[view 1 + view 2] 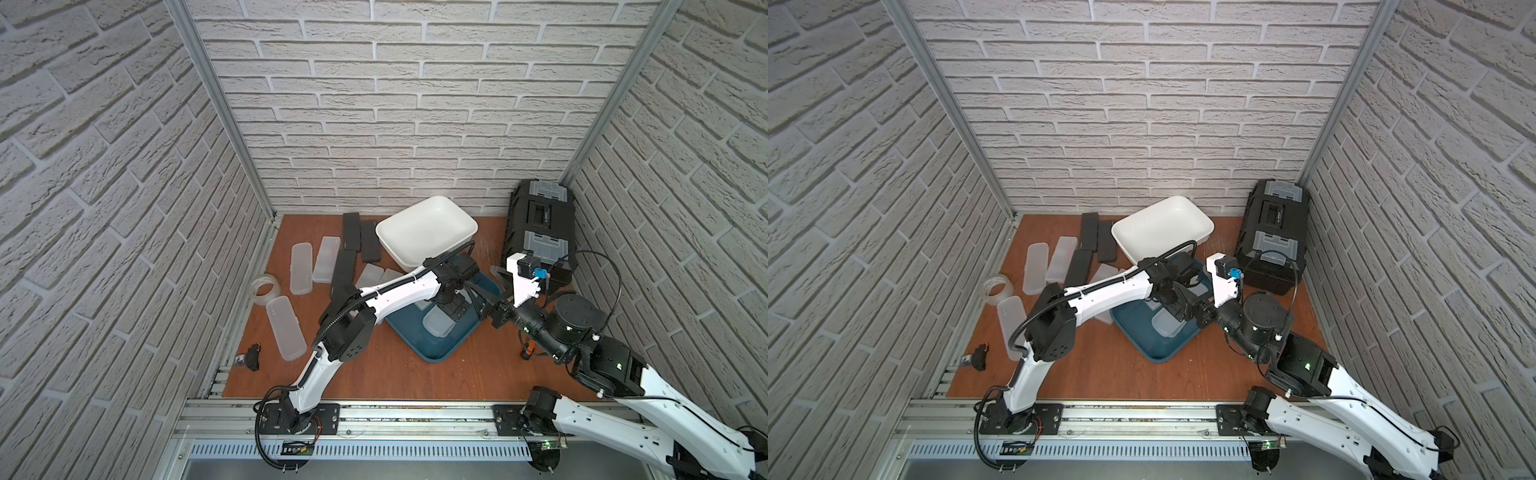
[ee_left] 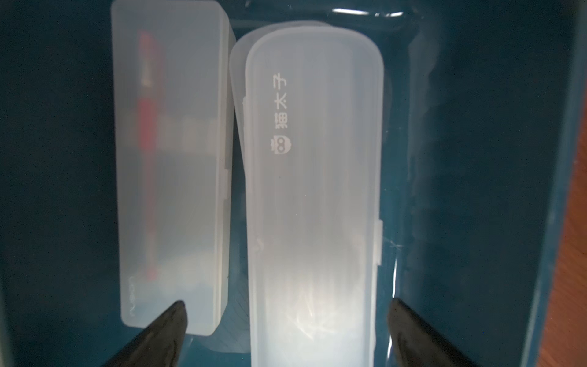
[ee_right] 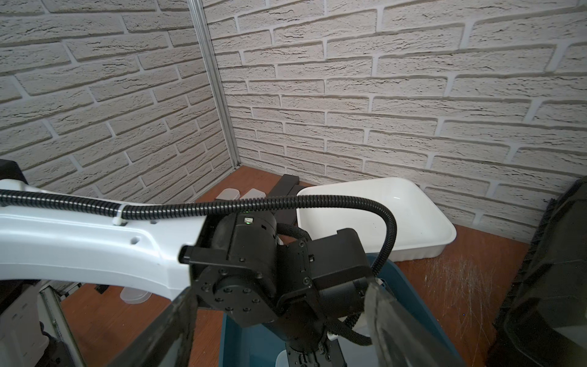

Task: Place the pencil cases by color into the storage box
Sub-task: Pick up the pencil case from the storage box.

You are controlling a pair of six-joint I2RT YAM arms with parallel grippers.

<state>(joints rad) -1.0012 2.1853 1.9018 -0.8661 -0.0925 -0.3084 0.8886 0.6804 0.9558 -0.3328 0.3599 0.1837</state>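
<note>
Left hand (image 2: 286, 305) is held low over the blue box (image 2: 476, 159) with its fingers spread wide, one on each side of a frosted case (image 2: 314, 190) with a printed logo. Nothing is pinched, and a gap can be seen on both sides. That case is laid on top of another frosted one (image 2: 236, 79). A third (image 2: 171, 159), with something red inside, is laid just beside them in the same box.

Right hand (image 3: 279, 290) is held by the box's edge, pointed at the left wrist, fingers apart with nothing between them.

Out on the worktop (image 1: 374, 374), three more frosted cases (image 1: 301, 268) and three black cases (image 1: 351, 230) are spread out left of the white box (image 1: 424, 232). A couple more are half hidden under the left arm. A tape roll (image 1: 264, 291) is seen near the left edge and a toolbox (image 1: 540, 224) in the far right corner.
</note>
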